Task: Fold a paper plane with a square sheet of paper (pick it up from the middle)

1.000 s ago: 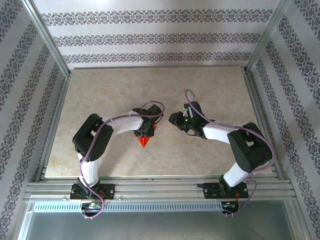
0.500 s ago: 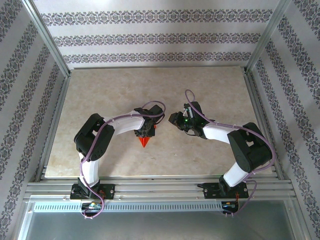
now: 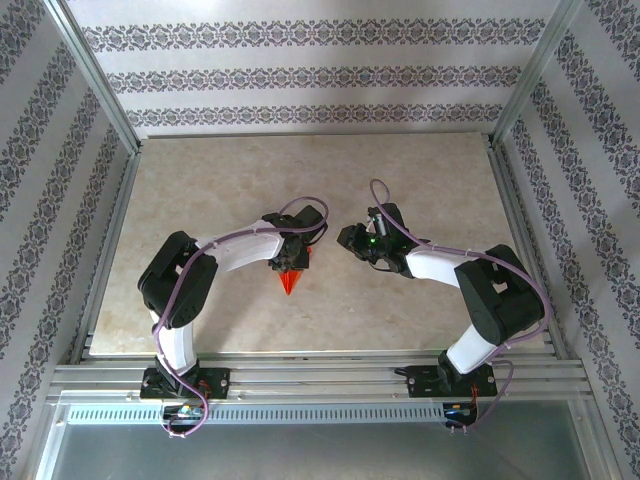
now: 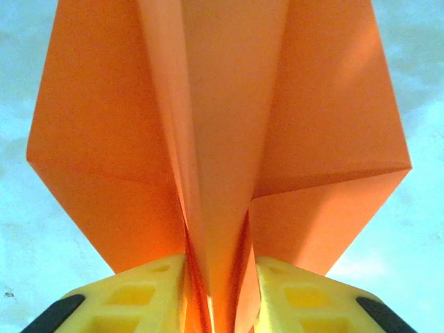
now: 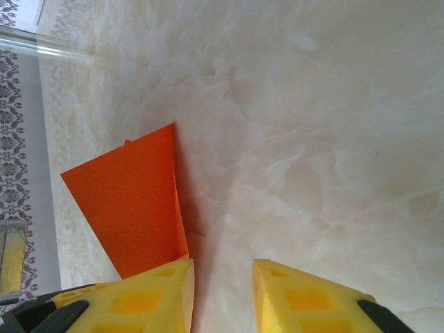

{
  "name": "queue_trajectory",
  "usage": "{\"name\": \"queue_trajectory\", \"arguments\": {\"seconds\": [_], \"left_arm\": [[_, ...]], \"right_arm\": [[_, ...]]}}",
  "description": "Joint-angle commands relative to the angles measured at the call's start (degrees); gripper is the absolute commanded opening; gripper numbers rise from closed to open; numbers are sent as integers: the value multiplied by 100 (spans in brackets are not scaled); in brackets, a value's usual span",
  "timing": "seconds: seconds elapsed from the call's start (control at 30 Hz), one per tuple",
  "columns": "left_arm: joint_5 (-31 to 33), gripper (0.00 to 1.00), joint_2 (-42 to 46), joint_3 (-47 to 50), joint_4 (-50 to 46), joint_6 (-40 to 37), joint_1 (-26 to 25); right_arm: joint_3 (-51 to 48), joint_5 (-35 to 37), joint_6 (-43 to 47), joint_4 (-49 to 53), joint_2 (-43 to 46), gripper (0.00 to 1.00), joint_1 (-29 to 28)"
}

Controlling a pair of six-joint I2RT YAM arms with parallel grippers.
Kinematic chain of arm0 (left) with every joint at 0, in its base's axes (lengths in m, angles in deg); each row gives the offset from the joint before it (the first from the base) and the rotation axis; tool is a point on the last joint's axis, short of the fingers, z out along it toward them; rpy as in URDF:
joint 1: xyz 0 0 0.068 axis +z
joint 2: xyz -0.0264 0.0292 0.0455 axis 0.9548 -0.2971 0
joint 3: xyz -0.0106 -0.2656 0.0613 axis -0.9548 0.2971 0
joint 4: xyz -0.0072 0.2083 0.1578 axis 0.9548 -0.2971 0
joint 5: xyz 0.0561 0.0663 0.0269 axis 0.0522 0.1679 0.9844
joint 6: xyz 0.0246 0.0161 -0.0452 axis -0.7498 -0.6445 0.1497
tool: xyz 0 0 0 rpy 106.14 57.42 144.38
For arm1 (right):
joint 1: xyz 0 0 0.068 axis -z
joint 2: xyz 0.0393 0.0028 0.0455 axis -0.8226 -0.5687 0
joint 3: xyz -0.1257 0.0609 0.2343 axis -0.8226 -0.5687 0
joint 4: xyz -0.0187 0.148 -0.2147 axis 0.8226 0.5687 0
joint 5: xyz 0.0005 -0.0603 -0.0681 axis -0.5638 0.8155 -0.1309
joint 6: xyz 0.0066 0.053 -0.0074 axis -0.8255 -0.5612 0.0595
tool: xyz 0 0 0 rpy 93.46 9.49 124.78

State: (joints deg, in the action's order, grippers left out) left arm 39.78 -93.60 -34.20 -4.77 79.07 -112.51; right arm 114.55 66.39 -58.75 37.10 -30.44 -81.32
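Observation:
The orange-red paper plane point(image 3: 288, 283) is a folded dart whose point faces the near edge, in the middle of the table. My left gripper point(image 3: 290, 262) sits over its rear half. In the left wrist view the plane's wings point(image 4: 104, 139) spread flat while its raised centre fold point(image 4: 220, 229) runs down between the yellow fingers point(image 4: 139, 298); the left gripper point(image 4: 220, 305) is closing on that fold. My right gripper point(image 3: 350, 240) hovers just right of the plane. It stands open point(image 5: 222, 298) over bare table, with a wing of the paper plane point(image 5: 132, 208) beside its left finger.
The marble-patterned table point(image 3: 200, 190) is boxed in by aluminium rails point(image 3: 110, 250) and patterned walls on three sides. Free surface lies behind and to both sides of the arms.
The left gripper's jaws have narrowed onto the plane's centre fold and the left arm's elbow has swung a little leftward. The right arm and the plane's point have stayed put.

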Motion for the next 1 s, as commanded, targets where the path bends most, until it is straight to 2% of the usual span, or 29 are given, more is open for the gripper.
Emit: {"name": "queue_trajectory", "arguments": {"seconds": [0.0, 0.23, 0.53, 0.83, 0.97], "left_arm": [[3, 30, -111, 59, -145, 53, -22], [13, 29, -243, 38, -143, 30, -24], [205, 16, -25, 6, -137, 20, -20], [234, 7, 451, -96, 82, -137, 130], [109, 5, 267, -357, 302, -331, 303]], "right_arm": [[-49, 54, 61, -25, -20, 29, 49], [-41, 48, 52, -34, -24, 28, 49], [-48, 90, 66, -8, 60, 29, 74], [-128, 372, 440, 474, 656, 35, 304], [-154, 559, 654, 789, 971, 38, 441]]}}
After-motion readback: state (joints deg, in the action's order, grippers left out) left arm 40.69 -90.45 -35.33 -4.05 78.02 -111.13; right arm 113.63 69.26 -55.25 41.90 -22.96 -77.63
